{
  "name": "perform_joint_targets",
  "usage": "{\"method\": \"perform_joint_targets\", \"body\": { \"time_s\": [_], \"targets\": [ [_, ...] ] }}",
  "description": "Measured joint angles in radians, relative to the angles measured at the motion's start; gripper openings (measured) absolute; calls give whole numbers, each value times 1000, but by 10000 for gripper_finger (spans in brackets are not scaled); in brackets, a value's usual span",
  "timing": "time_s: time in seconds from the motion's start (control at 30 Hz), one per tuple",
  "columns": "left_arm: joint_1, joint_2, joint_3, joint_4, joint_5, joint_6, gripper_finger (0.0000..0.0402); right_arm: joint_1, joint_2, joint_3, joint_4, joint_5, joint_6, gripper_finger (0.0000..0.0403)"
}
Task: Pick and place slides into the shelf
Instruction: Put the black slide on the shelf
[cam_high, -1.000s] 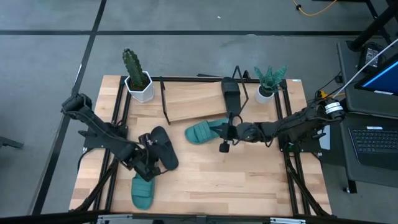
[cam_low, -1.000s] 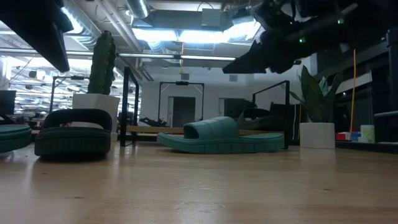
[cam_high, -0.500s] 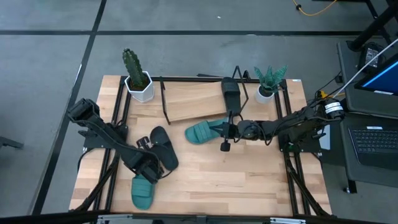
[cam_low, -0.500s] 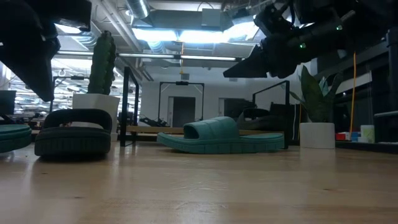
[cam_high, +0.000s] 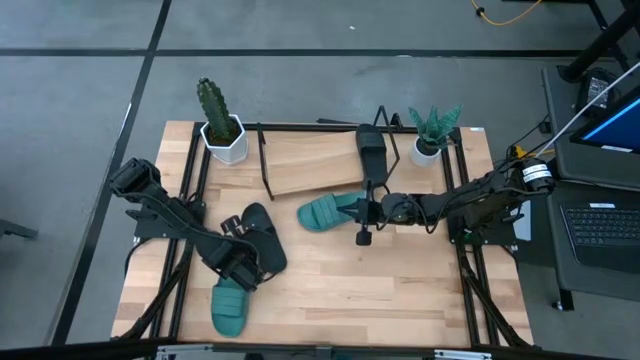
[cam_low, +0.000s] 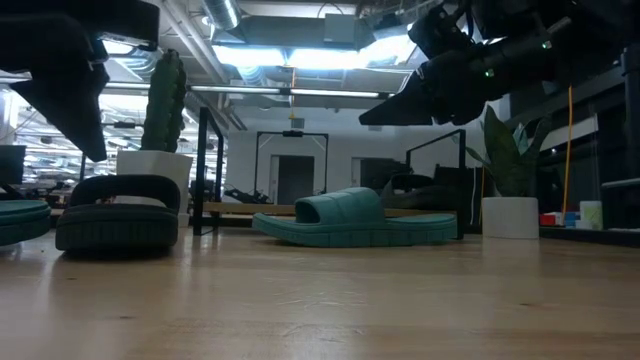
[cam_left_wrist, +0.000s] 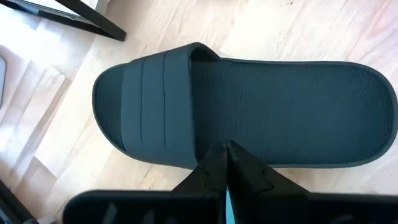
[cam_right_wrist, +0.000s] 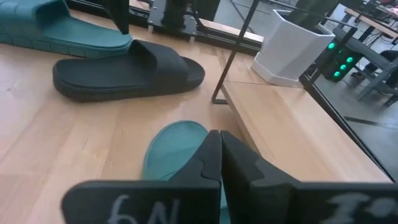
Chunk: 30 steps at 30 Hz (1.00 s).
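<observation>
Four slides show in the high view. A black slide (cam_high: 372, 152) lies on the shelf (cam_high: 310, 160). A teal slide (cam_high: 325, 213) rests sole-down on the table just in front of the shelf. Another black slide (cam_high: 263, 238) and a second teal slide (cam_high: 229, 306) lie flat at the table's left-near part. My left gripper (cam_high: 243, 268) is shut and hovers over the black slide's (cam_left_wrist: 249, 106) side edge, raised above it in the low view (cam_low: 70, 90). My right gripper (cam_high: 368, 210) is shut above the teal slide's heel (cam_right_wrist: 177, 146), clear of it (cam_low: 372, 115).
A cactus in a white pot (cam_high: 220, 125) stands at the shelf's left end and a leafy plant in a white pot (cam_high: 432, 135) at its right end. Black frame rails (cam_high: 190, 200) run along both table sides. Bare tabletop (cam_high: 370, 285) lies near the front.
My left gripper has come down toward the black slide and shifted slightly toward the table's right, staying shut. The slides have not moved.
</observation>
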<state>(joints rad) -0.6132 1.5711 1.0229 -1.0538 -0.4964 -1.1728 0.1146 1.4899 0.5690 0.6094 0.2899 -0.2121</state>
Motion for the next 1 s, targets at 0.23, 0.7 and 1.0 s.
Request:
{"method": "perform_joint_targets", "body": {
  "time_s": [0.23,0.7,1.0],
  "targets": [
    [0,0,0,0,0,-1,0,0,0,0,-1,-26,1,3],
    [5,0,-1,1,-15,-3,39,0,0,0,-3,-59,2,3],
    [4,0,-1,0,20,3,130,0,0,0,-3,-59,26,3]
  ]
}}
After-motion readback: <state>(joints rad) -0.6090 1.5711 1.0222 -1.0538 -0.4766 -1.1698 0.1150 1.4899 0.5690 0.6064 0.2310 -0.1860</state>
